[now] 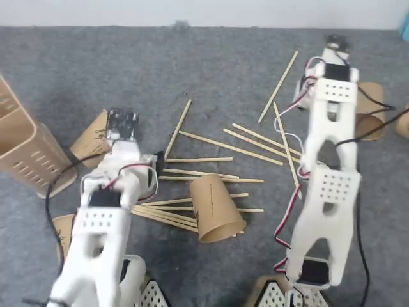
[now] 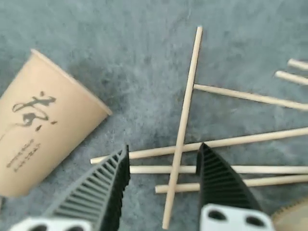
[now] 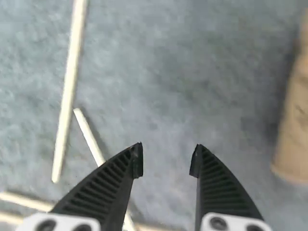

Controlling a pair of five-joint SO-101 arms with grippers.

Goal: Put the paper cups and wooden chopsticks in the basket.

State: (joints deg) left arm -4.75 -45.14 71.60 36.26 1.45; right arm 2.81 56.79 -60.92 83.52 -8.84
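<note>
Saw left gripper point(image 2: 163, 148) close, fingers half open astride one chopstick point(image 2: 187, 91) crossing three others on the desk point(image 2: 144, 72), paper cup point(image 2: 43, 125) just beside. Judged best to lower squarely, pinch that crossing stick alone, then carry it left to the basket point(image 1: 32, 160). Found right gripper point(image 3: 168, 146) far right, fingers partly apart.

Found gripper point(image 3: 166, 161) poised over grey bench point(image 3: 192, 72), black ribbed fingers point(image 3: 120, 178) parted, bench surface showing between. Logged long wooden chopstick point(image 3: 70, 91) beside one finger, shorter chopstick point(image 3: 86, 132) passing beneath that same finger. Noted tan paper cup point(image 3: 293, 130) beyond the other finger, cut by frame edge.
</note>
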